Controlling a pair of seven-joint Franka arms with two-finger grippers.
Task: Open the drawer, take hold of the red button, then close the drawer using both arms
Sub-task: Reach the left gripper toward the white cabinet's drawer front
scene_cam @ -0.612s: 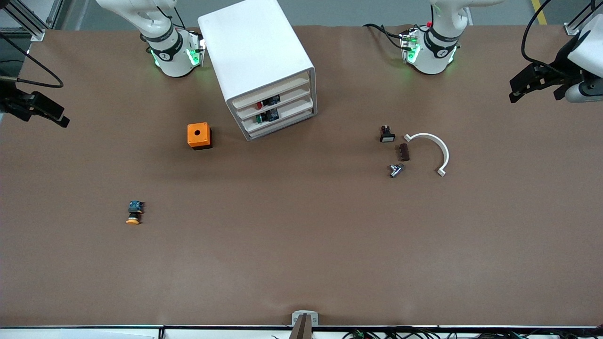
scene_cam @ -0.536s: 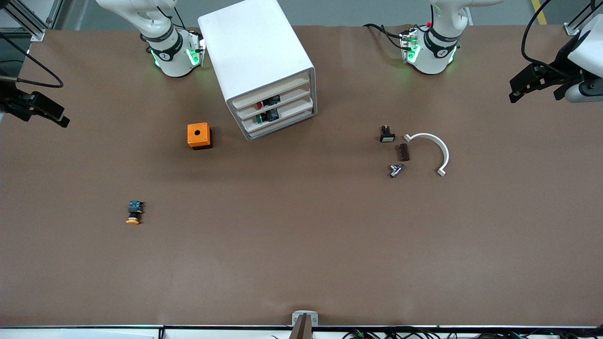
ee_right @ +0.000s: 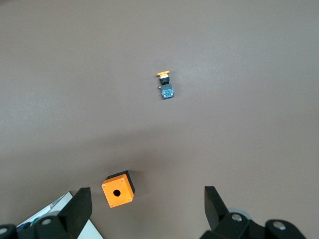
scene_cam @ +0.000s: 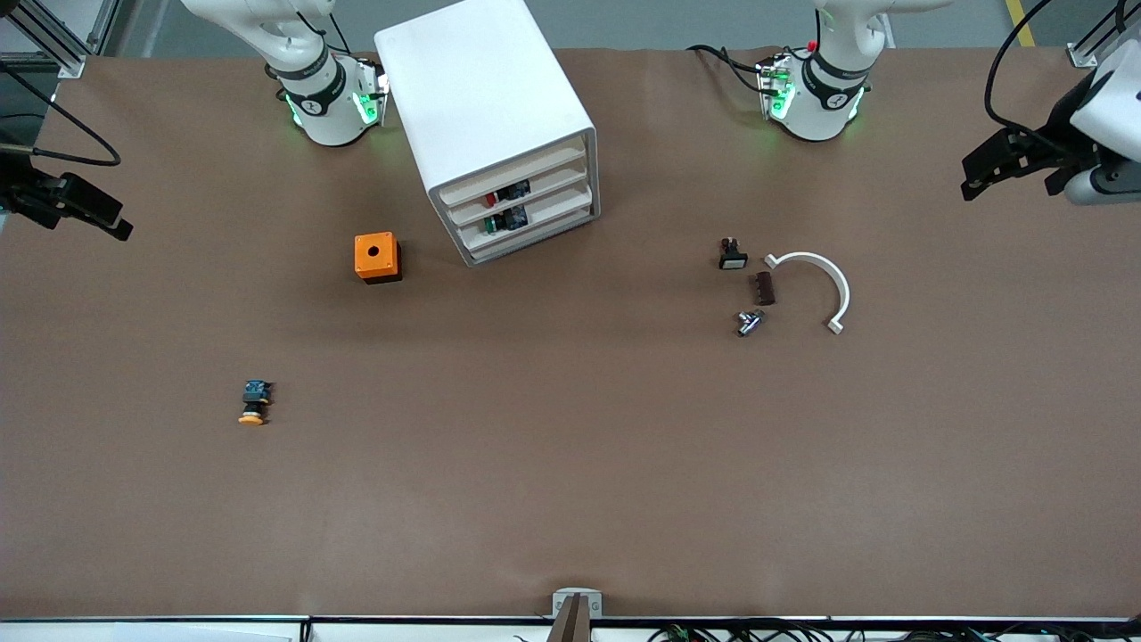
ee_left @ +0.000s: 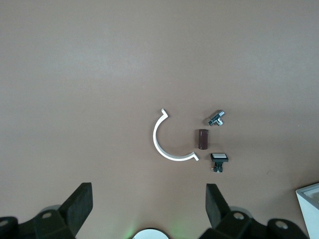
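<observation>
The white cabinet (scene_cam: 486, 107) stands between the arms' bases. Its second-tier drawer (scene_cam: 557, 184) is pushed in. The red-capped button (scene_cam: 492, 198) shows inside that tier, and a green-capped part (scene_cam: 491, 225) lies in the tier below. My left gripper (scene_cam: 973, 178) hangs open and empty in the air at the left arm's end of the table; in the left wrist view (ee_left: 148, 191) its jaws stand wide apart. My right gripper (scene_cam: 114, 223) hangs open and empty at the right arm's end; it shows wide open in the right wrist view (ee_right: 147, 194).
An orange box (scene_cam: 377, 257) sits beside the cabinet. An orange-yellow-capped button (scene_cam: 254, 403) lies nearer the front camera. Toward the left arm's end lie a white curved piece (scene_cam: 824, 276), a brown block (scene_cam: 764, 288), a metal fitting (scene_cam: 750, 322) and a small black switch (scene_cam: 733, 255).
My left arm's hand has shifted very slightly. The right arm and the things on the table have not moved.
</observation>
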